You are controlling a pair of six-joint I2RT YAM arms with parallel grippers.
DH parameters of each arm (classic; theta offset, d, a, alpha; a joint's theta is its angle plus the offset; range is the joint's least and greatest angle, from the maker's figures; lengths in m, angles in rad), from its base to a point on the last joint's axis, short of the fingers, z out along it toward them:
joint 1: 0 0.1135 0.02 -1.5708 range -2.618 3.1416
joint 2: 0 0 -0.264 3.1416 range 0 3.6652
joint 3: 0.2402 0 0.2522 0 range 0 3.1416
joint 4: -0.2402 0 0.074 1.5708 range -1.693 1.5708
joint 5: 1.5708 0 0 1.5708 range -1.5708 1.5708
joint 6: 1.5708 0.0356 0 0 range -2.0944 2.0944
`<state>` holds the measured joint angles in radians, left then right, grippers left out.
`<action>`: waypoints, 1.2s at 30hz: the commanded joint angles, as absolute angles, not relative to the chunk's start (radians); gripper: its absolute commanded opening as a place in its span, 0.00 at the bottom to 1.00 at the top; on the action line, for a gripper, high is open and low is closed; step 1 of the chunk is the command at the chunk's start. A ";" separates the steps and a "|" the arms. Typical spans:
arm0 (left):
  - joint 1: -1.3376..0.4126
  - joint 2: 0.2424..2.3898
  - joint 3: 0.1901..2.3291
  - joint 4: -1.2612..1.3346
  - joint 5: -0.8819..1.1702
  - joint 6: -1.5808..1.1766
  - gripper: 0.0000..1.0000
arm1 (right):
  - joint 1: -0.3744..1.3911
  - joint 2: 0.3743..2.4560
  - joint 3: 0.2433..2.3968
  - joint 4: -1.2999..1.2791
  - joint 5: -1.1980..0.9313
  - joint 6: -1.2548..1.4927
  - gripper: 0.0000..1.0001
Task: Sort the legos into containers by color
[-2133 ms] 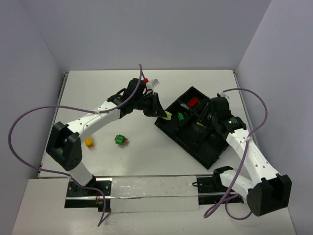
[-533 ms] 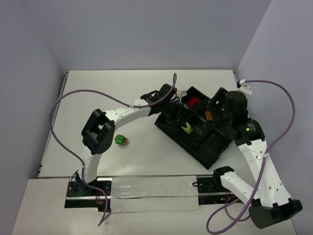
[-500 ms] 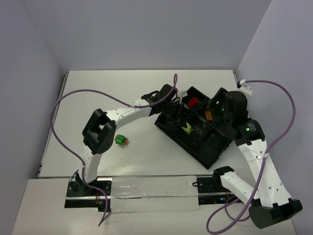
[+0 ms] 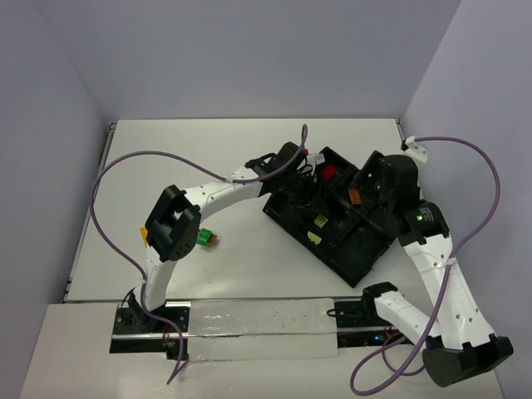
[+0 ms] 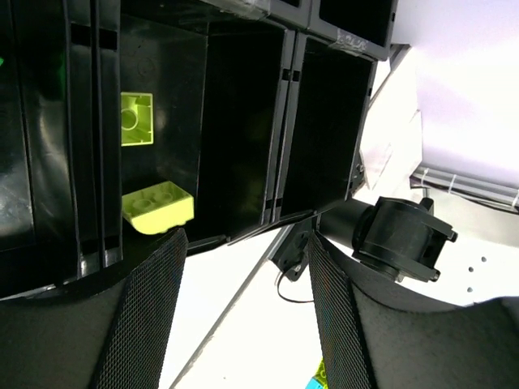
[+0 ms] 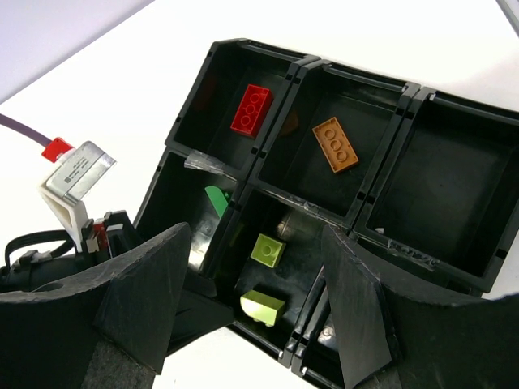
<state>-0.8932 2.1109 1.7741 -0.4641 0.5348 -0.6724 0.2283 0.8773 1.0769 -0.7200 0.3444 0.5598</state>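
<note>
Left gripper [image 5: 243, 239] hangs over the tray [image 4: 353, 259], jaws wide and empty. In the compartment beneath lie a pale brick [image 5: 136, 118] (underside showing) and a second pale brick [image 5: 159, 206]. Right gripper [image 6: 258, 241] is above the tray too, wide, holding nothing. A red brick [image 6: 251, 109] and an orange-brown brick [image 6: 336, 144] sit in neighbouring compartments. A green brick and an orange-brown one lie on the worktop [image 4: 249, 150] left of the tray.
</note>
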 commanded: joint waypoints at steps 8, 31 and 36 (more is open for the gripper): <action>-0.822 1.766 1.634 -0.657 0.219 -0.586 0.64 | 0.221 0.912 1.105 -0.674 0.258 0.545 0.73; -0.620 1.475 1.141 -0.949 -0.269 -0.657 0.92 | 0.262 1.033 1.073 -0.571 0.139 0.567 0.73; -0.617 1.513 1.107 -0.925 -0.276 -0.642 0.92 | 0.264 1.044 1.069 -0.564 0.129 0.569 0.73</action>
